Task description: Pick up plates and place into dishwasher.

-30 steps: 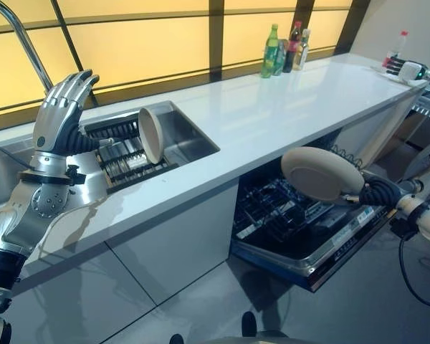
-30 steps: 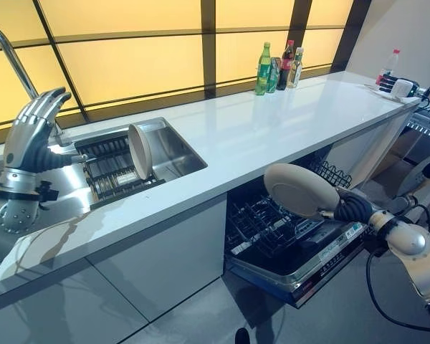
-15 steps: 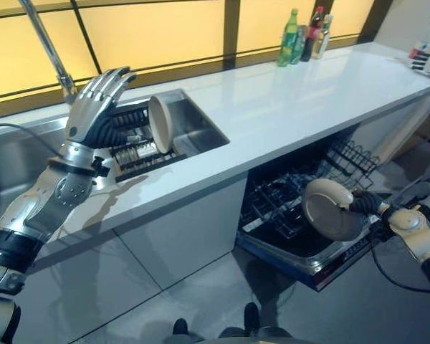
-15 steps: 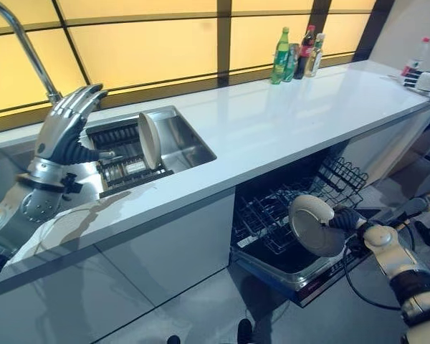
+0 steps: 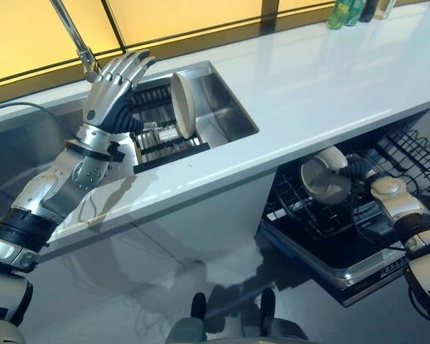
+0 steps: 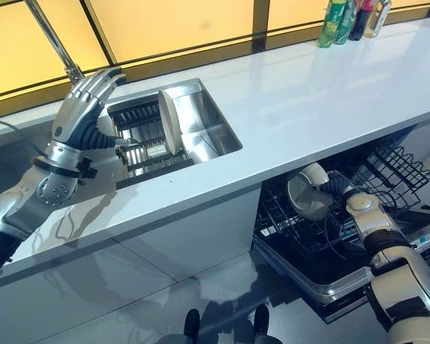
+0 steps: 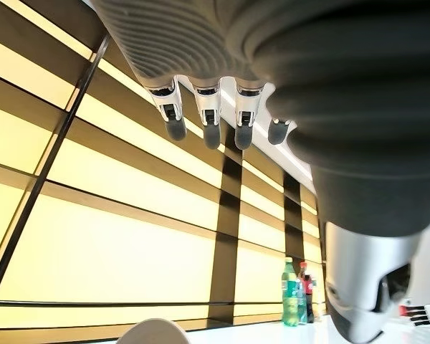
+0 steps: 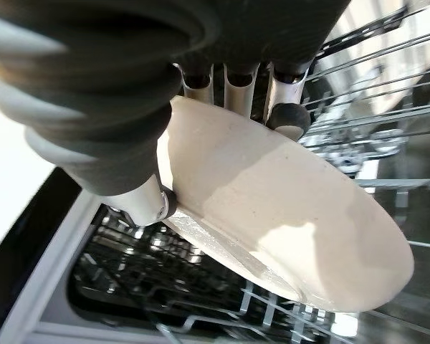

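While my right hand [image 6: 338, 190] is pinching a beige plate [image 6: 306, 195] over the dishwasher rack [image 6: 301, 233], its fingers are lying largely hidden behind the plate. My left hand [image 5: 113, 89] is hovering, fingers straight, beside a second plate [image 5: 183, 104] standing in the sink rack [image 5: 165, 140].

A: The bottles [image 6: 351, 18] at the top right of the right eye view are cut off by the frame's upper edge, so only their lower parts show.

B: And the tap [image 5: 73, 32] at upper left runs out of the top too. Its spout can't be seen.

A: Down in the dishwasher [image 6: 322, 236], the right hand [image 6: 335, 190] sits behind the plate [image 6: 308, 195], fingers mostly covered.

B: The second plate [image 7: 152, 331] just peeks over the bottom edge of the left wrist view. Labels on the bottles are too small to make out.
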Motion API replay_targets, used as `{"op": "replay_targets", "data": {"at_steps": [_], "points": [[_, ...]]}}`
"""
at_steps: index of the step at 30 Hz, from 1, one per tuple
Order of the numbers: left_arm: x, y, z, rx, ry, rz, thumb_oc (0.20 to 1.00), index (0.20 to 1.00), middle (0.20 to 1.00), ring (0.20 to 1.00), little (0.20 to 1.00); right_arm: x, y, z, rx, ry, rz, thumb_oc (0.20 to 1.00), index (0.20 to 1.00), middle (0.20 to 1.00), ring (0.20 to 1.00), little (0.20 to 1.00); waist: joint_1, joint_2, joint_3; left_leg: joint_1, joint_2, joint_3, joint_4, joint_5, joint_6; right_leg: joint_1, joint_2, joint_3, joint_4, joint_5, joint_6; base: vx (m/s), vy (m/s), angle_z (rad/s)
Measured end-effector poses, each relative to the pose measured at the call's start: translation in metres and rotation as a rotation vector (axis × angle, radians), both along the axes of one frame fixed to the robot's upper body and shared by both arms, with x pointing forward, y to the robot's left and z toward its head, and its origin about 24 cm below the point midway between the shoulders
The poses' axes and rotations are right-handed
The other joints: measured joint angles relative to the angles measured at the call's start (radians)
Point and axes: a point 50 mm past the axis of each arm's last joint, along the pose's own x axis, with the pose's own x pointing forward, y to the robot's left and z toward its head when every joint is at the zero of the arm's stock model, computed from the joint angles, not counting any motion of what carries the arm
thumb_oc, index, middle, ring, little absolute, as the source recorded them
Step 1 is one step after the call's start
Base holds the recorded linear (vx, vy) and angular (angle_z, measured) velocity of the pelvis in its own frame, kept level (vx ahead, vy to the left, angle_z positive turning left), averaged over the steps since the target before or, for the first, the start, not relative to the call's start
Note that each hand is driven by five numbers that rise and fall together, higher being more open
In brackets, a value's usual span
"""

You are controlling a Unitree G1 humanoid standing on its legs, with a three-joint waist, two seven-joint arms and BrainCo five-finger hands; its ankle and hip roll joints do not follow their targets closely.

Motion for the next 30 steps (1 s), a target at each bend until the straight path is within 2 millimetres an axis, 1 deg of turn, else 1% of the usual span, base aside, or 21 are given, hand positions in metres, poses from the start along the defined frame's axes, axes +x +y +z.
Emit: {"op": "replay_targets", "data": {"at_steps": [3,6,8,13,15,19,22,26,27,28,30], "points": [[0.000,-0.001,0.003,-0.005,-0.016,-0.001,1.000,1.000,1.000,1.000,1.000,0.002,-0.003,-0.003,0.002,0.023,-0.034,0.200,0.200,0.200,0.200,0.200,0.001,0.007,0.008,-0.004,0.002,-0.003,0.000,0.000,-0.001,0.001,0.000,-0.010,-0.001,-0.006,0.004,-0.02,0.005,0.06],[0.000,-0.001,0.003,-0.009,-0.021,-0.002,1.000,1.000,1.000,1.000,1.000,-0.004,-0.012,-0.013,-0.018,0.087,-0.059,0.200,0.200,0.200,0.200,0.200,0.016,0.019,0.015,-0.004,0.004,-0.007,-0.005,-0.003,-0.005,0.002,0.002,-0.013,-0.005,-0.009,0.003,0.01,0.006,0.03],[0.001,-0.002,0.003,-0.014,-0.020,-0.006,1.000,1.000,1.000,1.000,1.000,-0.007,-0.015,-0.019,-0.007,0.126,-0.070,0.200,0.200,0.200,0.200,0.200,0.018,0.027,0.020,-0.004,0.005,-0.010,-0.005,-0.003,-0.005,0.003,0.001,-0.015,-0.005,-0.009,0.003,0.00,0.008,0.02],[0.000,-0.007,0.003,-0.022,-0.026,-0.022,1.000,1.000,1.000,1.000,1.000,-0.015,-0.017,-0.038,0.034,0.224,-0.099,0.200,0.200,0.200,0.200,0.200,0.018,0.033,0.026,-0.012,0.004,-0.019,-0.005,0.001,-0.004,0.001,0.000,-0.024,-0.005,-0.010,0.003,-0.01,0.021,0.06],[0.000,-0.008,0.005,-0.023,-0.031,-0.022,1.000,1.000,1.000,1.000,1.000,-0.018,-0.018,-0.042,0.046,0.250,-0.099,0.200,0.200,0.200,0.200,0.200,0.018,0.036,0.032,-0.013,0.003,-0.020,-0.005,0.001,-0.004,0.001,-0.001,-0.026,-0.005,-0.010,0.003,0.00,0.000,0.00],[-0.001,-0.012,0.010,-0.025,-0.047,-0.030,1.000,1.000,1.000,1.000,1.000,-0.019,-0.017,-0.046,0.049,0.272,-0.092,0.200,0.200,0.200,0.200,0.200,0.019,0.038,0.034,-0.013,0.003,-0.020,-0.003,0.001,-0.003,0.001,-0.001,-0.028,-0.005,-0.010,0.003,0.00,0.000,0.00],[0.000,-0.014,0.012,-0.018,-0.038,-0.026,1.000,1.000,1.000,1.000,1.000,-0.019,-0.009,-0.053,0.044,0.296,-0.070,0.200,0.200,0.200,0.200,0.200,0.019,0.039,0.035,-0.009,0.004,-0.020,-0.001,0.002,-0.003,0.005,0.000,-0.029,-0.005,-0.010,0.003,0.00,0.000,0.00],[0.000,-0.014,0.012,-0.013,-0.028,-0.021,1.000,1.000,1.000,1.000,1.000,-0.019,-0.004,-0.059,0.027,0.316,-0.057,0.200,0.200,0.200,0.200,0.200,0.020,0.042,0.036,-0.009,0.003,-0.021,-0.002,0.002,-0.004,0.006,0.000,-0.029,-0.005,-0.010,0.003,0.00,0.000,0.00],[0.001,-0.014,0.012,-0.012,-0.027,-0.021,1.000,1.000,1.000,1.000,1.000,-0.019,-0.003,-0.059,0.020,0.316,-0.054,0.583,0.583,0.583,0.583,0.583,0.020,0.043,0.036,-0.009,0.003,-0.021,-0.004,0.002,-0.004,0.006,0.000,-0.030,-0.005,-0.010,0.003,0.00,0.000,0.00],[0.001,-0.014,0.012,-0.012,-0.027,-0.021,1.000,1.000,1.000,1.000,1.000,-0.018,-0.003,-0.060,0.016,0.307,-0.060,1.000,1.000,1.000,1.000,1.000,0.020,0.043,0.037,-0.009,0.004,-0.022,-0.005,0.002,-0.004,0.006,0.000,-0.030,-0.005,-0.010,0.003,0.00,0.000,0.00],[0.001,-0.014,0.012,-0.011,-0.025,-0.022,1.000,1.000,1.000,1.000,1.000,-0.018,-0.002,-0.059,0.007,0.291,-0.076,1.000,1.000,1.000,1.000,1.000,0.020,0.046,0.038,-0.009,0.004,-0.022,-0.005,0.003,-0.005,0.007,0.000,-0.031,-0.005,-0.010,0.003,0.00,0.000,0.00]]}}
